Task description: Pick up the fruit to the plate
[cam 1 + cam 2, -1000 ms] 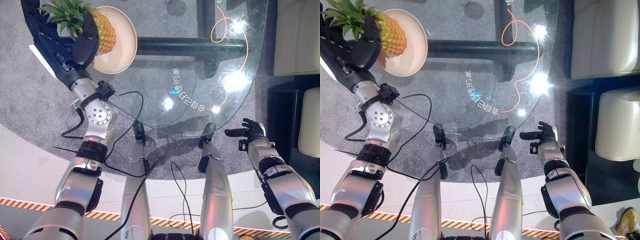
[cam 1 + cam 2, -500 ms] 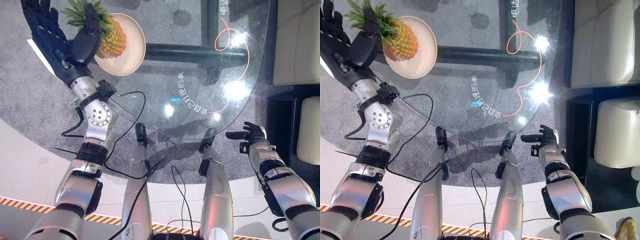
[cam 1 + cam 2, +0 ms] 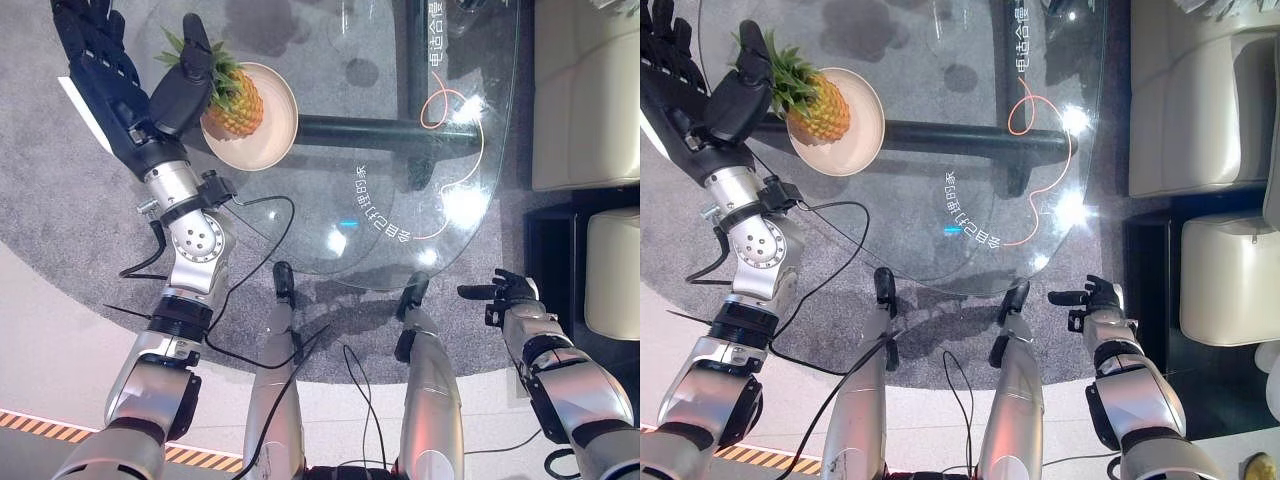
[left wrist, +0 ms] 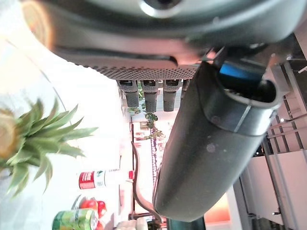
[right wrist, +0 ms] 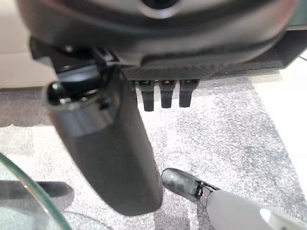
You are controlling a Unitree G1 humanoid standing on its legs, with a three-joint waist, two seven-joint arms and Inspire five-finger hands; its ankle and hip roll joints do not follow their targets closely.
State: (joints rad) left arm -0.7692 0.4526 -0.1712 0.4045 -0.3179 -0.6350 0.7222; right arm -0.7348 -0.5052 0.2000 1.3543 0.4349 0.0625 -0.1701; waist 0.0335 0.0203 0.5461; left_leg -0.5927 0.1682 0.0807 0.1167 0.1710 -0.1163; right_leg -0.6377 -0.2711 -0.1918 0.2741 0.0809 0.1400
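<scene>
Left eye view has the left robot hand point(image 3: 120, 85) raised at the far left of the glass worktop point(image 3: 400, 150), fingers straight and spread, with the thumb reaching over the leafy crown of the pineapple point(image 3: 232, 97). From where I stand it grips nothing; the left wrist view shows straight fingers and a thumb held away from the leaves. The pineapple stands upright on the plate point(image 3: 275, 130), body toward the plate's middle, crown poking up toward the hand. So the fruit looks delivered, and the risk is in the leaving. The thumb is so close to the leaves that I cannot tell whether they touch; if it snags them as the hand pulls away, the fruit could tip over or be dragged off the rim. A pineapple standing upright could tip over, and the plate is shallow. The plate itself sits on slick glass near the worktop's edge, so a nudge might slide it. The right robot hand point(image 3: 1095, 300) hangs idle below the worktop's near edge, fingers loosely extended, well apart from all this.
</scene>
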